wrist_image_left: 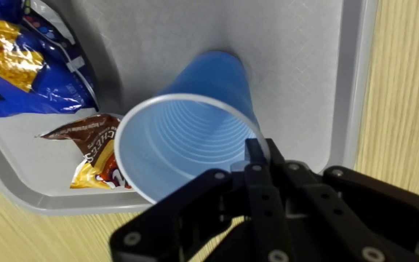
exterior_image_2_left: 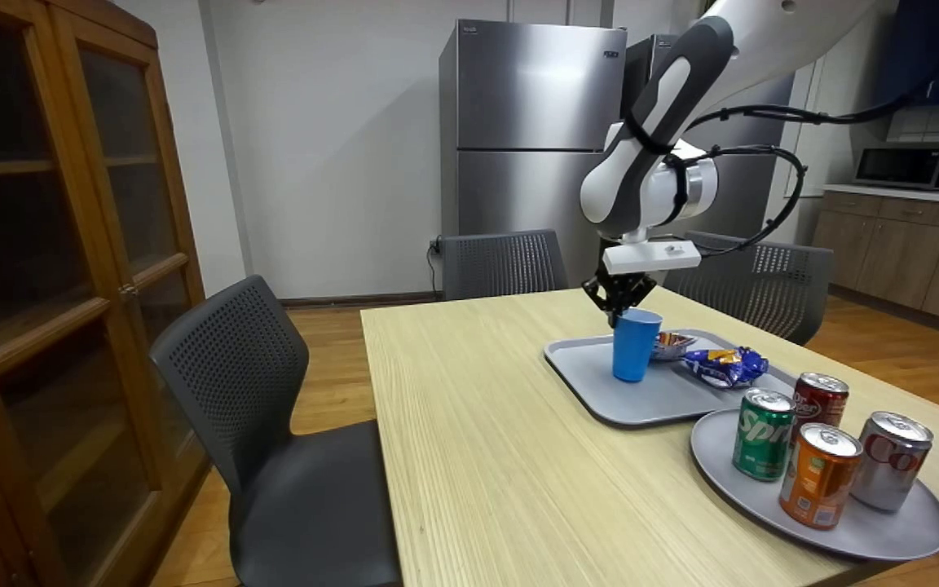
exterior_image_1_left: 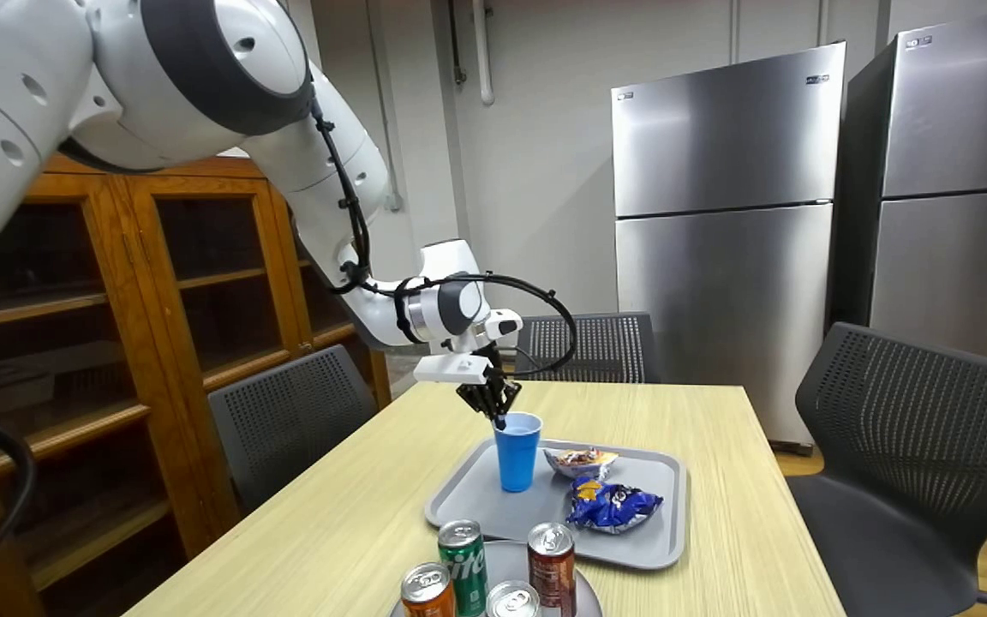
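Observation:
My gripper [wrist_image_left: 266,150] is shut on the rim of a blue plastic cup [wrist_image_left: 213,80], with one finger inside the cup and one outside. The cup's pale rim runs between the fingertips. In both exterior views the cup [exterior_image_1_left: 517,458] stands roughly upright, its base appearing to rest on a grey tray [exterior_image_1_left: 481,497]; the gripper [exterior_image_2_left: 614,316] reaches it from above. Looking into the cup in the wrist view, I see only ribbed blue walls. Beside it on the tray lie a blue snack bag [wrist_image_left: 31,80] and a brown and yellow snack bag [wrist_image_left: 100,149], partly hidden by the cup.
Nearby on the wooden table [exterior_image_2_left: 469,408] is a round grey plate [exterior_image_2_left: 718,448]. It carries several cans, among them a green can [exterior_image_2_left: 764,434] and an orange can [exterior_image_2_left: 820,477]. Dark chairs [exterior_image_1_left: 922,428] surround the table; a wooden cabinet [exterior_image_1_left: 211,283] and refrigerators [exterior_image_1_left: 725,257] stand behind.

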### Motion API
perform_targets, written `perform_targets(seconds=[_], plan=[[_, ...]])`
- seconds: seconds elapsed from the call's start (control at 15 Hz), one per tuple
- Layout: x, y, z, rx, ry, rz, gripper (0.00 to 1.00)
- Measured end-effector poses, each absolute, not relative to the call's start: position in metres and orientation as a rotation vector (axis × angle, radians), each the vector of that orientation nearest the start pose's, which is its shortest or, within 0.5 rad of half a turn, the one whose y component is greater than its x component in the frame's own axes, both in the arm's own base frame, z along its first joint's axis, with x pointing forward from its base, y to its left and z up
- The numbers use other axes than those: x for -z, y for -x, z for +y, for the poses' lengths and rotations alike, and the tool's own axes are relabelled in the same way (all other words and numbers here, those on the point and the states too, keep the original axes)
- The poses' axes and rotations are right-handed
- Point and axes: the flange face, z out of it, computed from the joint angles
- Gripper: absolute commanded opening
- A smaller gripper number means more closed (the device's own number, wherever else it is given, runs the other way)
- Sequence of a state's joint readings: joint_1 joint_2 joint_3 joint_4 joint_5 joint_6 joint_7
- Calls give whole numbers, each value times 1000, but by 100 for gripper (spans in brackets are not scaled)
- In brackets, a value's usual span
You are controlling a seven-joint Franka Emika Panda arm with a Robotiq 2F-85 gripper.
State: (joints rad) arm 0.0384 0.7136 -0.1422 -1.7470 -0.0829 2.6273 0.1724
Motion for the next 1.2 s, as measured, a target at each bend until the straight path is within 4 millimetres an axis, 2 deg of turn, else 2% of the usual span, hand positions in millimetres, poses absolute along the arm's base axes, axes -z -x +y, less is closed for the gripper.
perform_targets(seconds=[0.2,0.47,0.8,1.2], plan=[[-193,-681,-48,315,3250,236,1],[-216,-684,-18,381,3248,155,1],[-237,-676,35,444,3249,29,1],[-242,-662,105,496,3252,-124,1]])
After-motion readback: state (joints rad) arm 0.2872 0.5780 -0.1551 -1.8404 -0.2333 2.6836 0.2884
